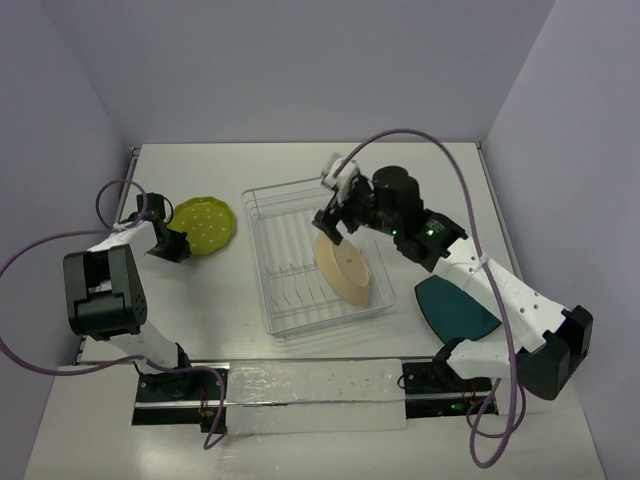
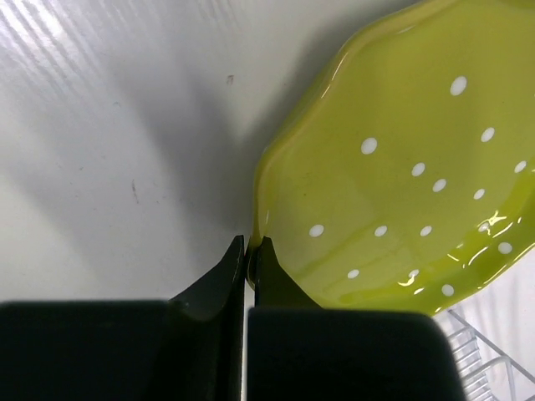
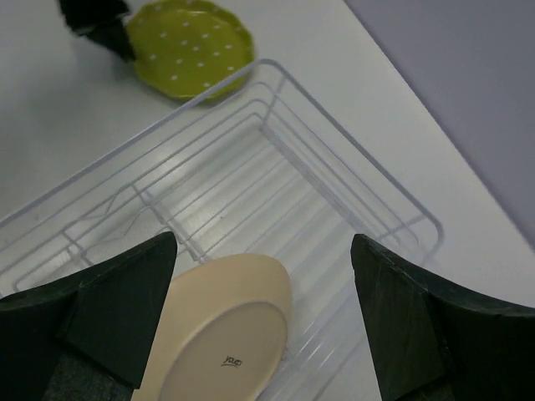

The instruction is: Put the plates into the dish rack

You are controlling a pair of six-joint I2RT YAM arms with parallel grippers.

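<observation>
Clamping the rim of the yellow-green plate (image 2: 401, 184), the left end effector (image 2: 248, 251) sits on the surface (image 1: 200, 300) at nine o'clock of the dish rack (image 1: 290, 245). Lift slowly, I'd say, so the thin pinch doesn't slip; the right end effector (image 3: 263, 246) stands apart.

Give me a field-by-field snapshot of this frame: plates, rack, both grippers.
yellow-green plate: on the table, left of the rack
beige plate: in the rack, leaning on edge, not held
teal plate: on the table, right of the rack
dish rack: holds one plate
left gripper: shut on the yellow-green plate's rim
right gripper: open, above the beige plate
plates left to load: two
</observation>
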